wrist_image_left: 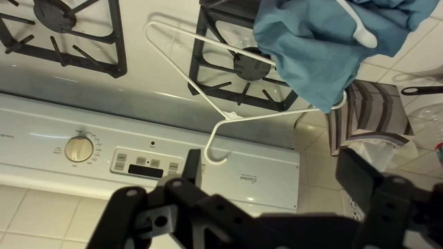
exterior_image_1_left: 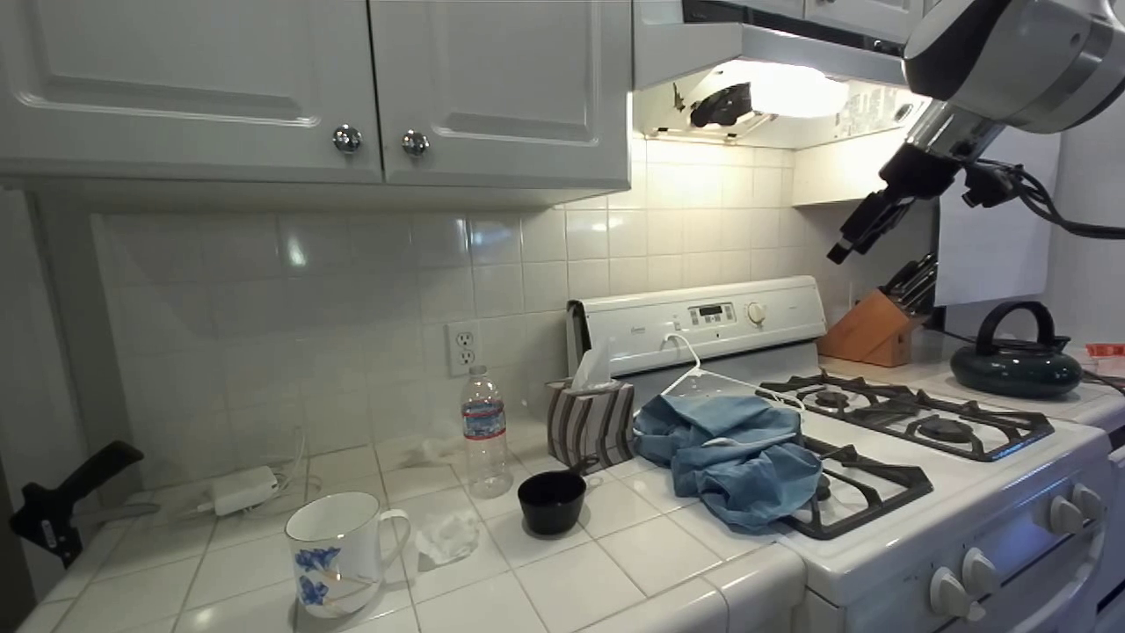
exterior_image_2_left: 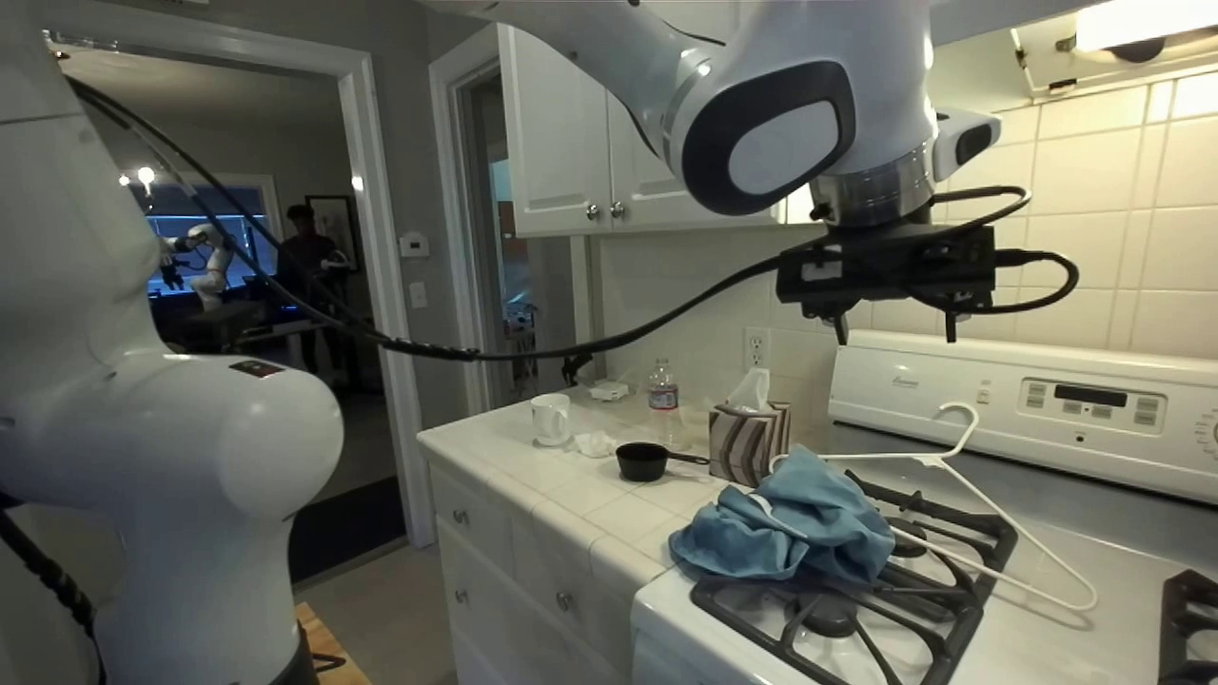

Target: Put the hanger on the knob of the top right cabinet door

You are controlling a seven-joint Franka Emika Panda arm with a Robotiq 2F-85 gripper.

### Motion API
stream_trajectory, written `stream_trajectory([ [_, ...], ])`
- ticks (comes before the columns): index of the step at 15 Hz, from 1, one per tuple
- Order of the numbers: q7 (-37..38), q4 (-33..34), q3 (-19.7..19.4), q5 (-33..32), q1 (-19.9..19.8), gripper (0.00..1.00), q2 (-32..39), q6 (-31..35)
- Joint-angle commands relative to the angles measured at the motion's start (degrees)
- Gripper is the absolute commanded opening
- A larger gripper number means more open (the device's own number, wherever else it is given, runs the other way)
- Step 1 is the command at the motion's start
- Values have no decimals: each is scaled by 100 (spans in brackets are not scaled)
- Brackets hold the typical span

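Jaws wide apart, empty | white hanger (wrist_image_left: 232,117) on stove (wrist_image_left: 155,76), partly covered by blue cloth (wrist_image_left: 311,48)

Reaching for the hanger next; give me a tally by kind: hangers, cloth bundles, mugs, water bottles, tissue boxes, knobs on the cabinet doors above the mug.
White hanger: 1
Blue cloth bundle: 1
Floral mug: 1
Water bottle: 1
Striped tissue box: 1
Chrome knobs: 2
Total: 7

1. White hanger (wrist_image_left: 229,119): hook open from above, gap to range backguard (wrist_image_left: 271,183) unclear.
2. Blue cloth (wrist_image_left: 315,52) covers its bar partly; tissue box (wrist_image_left: 375,107) crowds one end.
3. Chrome cabinet knobs (exterior_image_1_left: 415,143): open air in front.
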Motion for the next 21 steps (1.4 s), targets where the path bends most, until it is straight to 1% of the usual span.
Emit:
stream_trajectory([
  [1,-328,49,-633,479,611,100,173,121],
  [2,-431,115,-925,634,888,100,259,154],
  [3,-585,189,-1294,813,1259,100,263,134],
  [4,-726,336,-1750,976,1699,100,291,65],
  [6,-857,634,-2700,1082,2606,100,201,-112],
  [7,-792,796,-3146,995,3039,100,106,-228],
  [9,-492,1147,-4090,575,3966,100,-225,-428],
  [11,-198,1649,-5006,115,4886,100,-611,-771],
  [12,-25,1913,-5417,-141,5335,100,-821,-898],
  [14,323,2568,-6087,-614,6094,100,-1237,-1250],
  [15,460,2929,-6349,-767,6432,100,-1489,-1418],
  [17,635,3556,-6719,-886,6941,100,-1877,-1712],
  [18,1098,3822,-6199,-1602,6611,100,-2360,-1811],
  [19,1189,4118,-6242,-1804,6777,100,-2554,-1945],
  [21,1479,4685,-6131,-2291,6961,100,-2965,-2211],
])
